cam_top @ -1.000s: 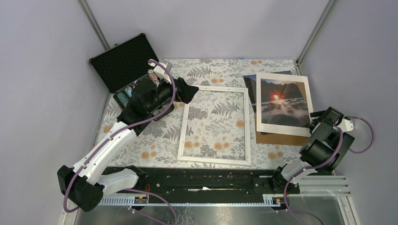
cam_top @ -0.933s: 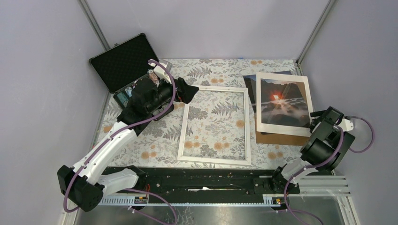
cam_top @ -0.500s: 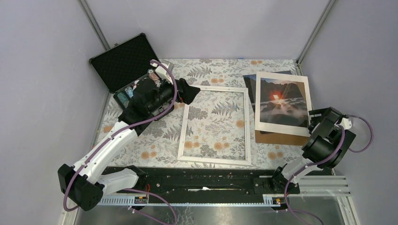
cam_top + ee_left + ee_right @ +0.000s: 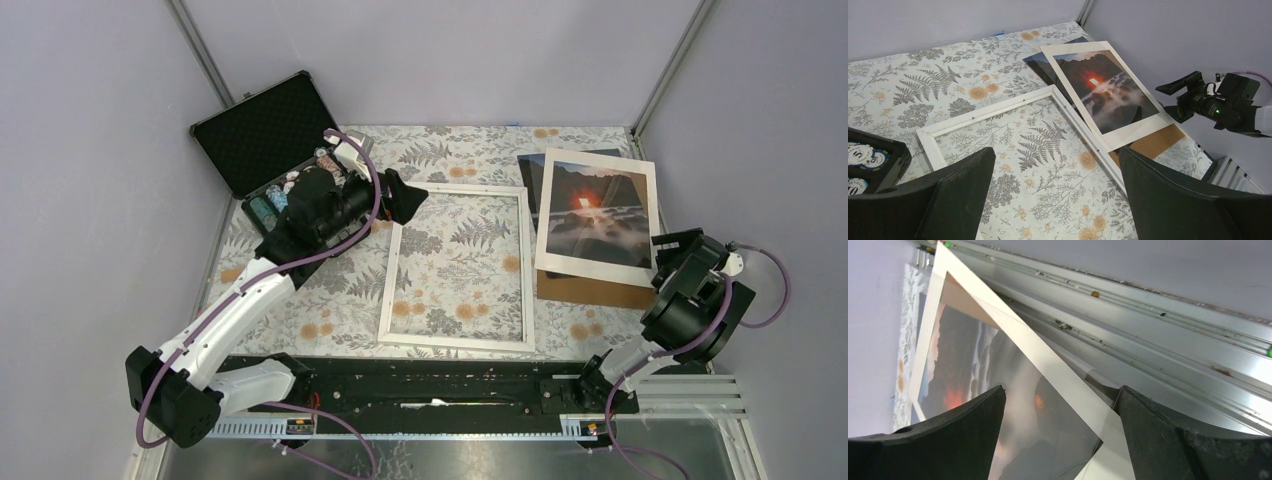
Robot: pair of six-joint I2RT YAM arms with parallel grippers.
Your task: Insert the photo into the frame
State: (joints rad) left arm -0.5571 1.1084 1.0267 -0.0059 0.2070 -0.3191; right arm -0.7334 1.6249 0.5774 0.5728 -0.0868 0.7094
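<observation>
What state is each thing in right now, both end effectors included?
left end effector: open, holding nothing, above the frame's far left corner.
right end effector: open, jaws either side of the photo's corner.
photo: outside the frame, lying over the backing board.
frame: lying flat, empty.
backing board: flat, mostly covered by the photo.
case: lid open.

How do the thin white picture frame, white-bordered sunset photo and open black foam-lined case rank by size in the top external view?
1. White picture frame
2. Sunset photo and black case: too alike to rank.
</observation>
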